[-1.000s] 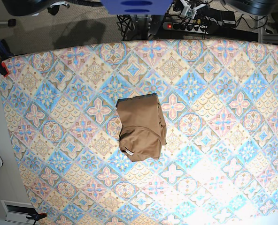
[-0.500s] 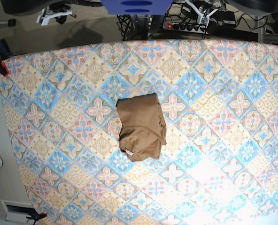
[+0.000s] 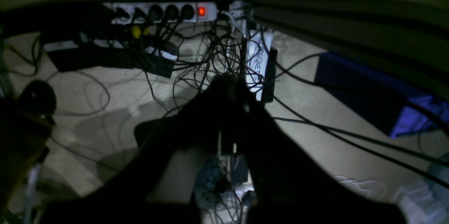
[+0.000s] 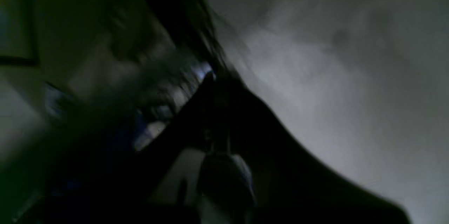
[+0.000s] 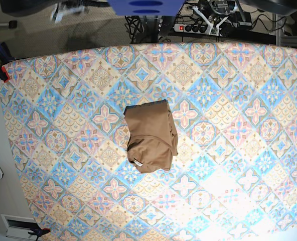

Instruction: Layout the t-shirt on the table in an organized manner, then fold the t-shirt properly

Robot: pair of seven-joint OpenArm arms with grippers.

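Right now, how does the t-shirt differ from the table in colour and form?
The t-shirt is plain tan-brown; the table shows blue, pink and cream tiles. The t-shirt is a small folded bundle with creases; the table lies wide and flat. Both surfaces appear to be cloth.

t-shirt (image 5: 151, 136): 1, tan-brown, folded | table (image 5: 249, 100): 1, with tile-patterned cloth | grippers: 2, left gripper (image 3: 229, 87) and right gripper (image 4: 214, 80), both closed | power strip (image 3: 159, 12): 1, red switch lit | red clamp (image 5: 0, 70) at table corner: 1
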